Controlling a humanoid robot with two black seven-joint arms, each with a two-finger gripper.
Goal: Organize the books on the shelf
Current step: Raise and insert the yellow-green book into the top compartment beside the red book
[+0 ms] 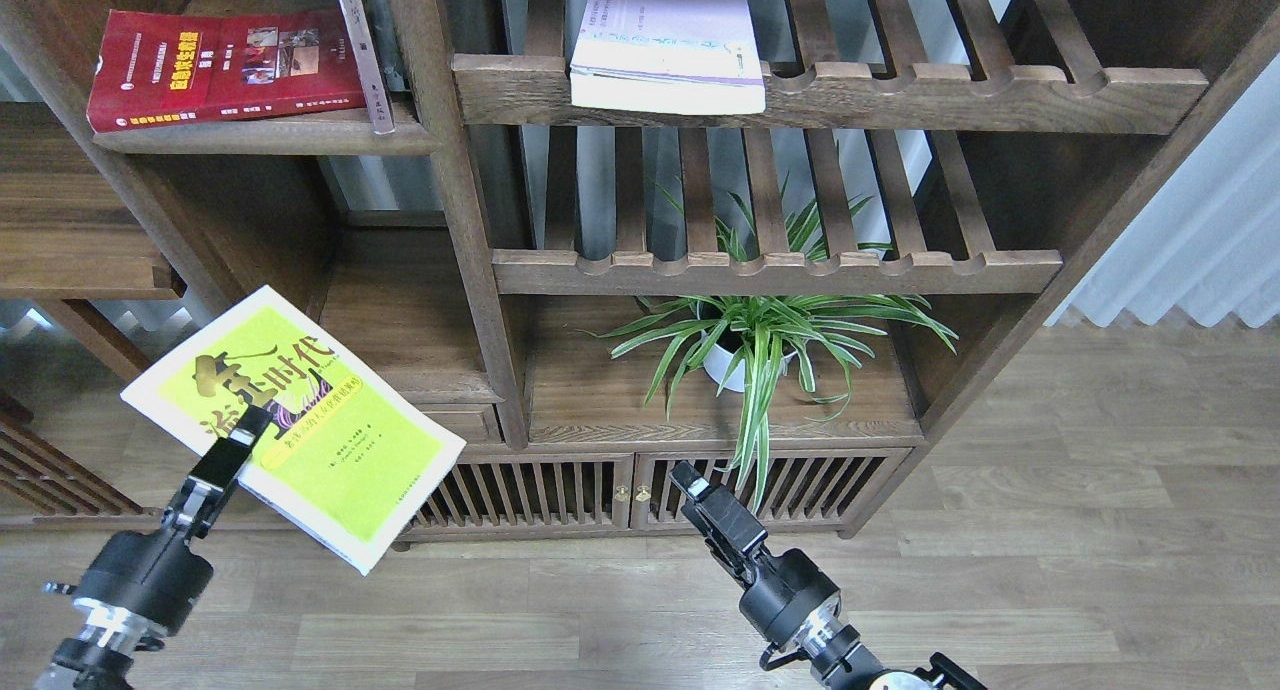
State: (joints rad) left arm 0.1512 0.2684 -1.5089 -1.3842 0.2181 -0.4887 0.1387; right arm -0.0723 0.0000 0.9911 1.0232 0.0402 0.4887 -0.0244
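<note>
Yellow-green paperback with white border (pixel 300 425) up off the floor!
Left end effector (pixel 245 435) clamps its near edge, tilted before the cabinet; right end effector (pixel 690 482) hangs free, fingers indistinguishable.

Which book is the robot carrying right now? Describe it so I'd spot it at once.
Start at the big dark wooden bookcase and go to its lower left, in front of the low shelves. There the left gripper holds up the yellow-green book, tilted, cover upward. Unlike the dark red book and white book lying up on shelves, it has a white border and black characters.
</note>
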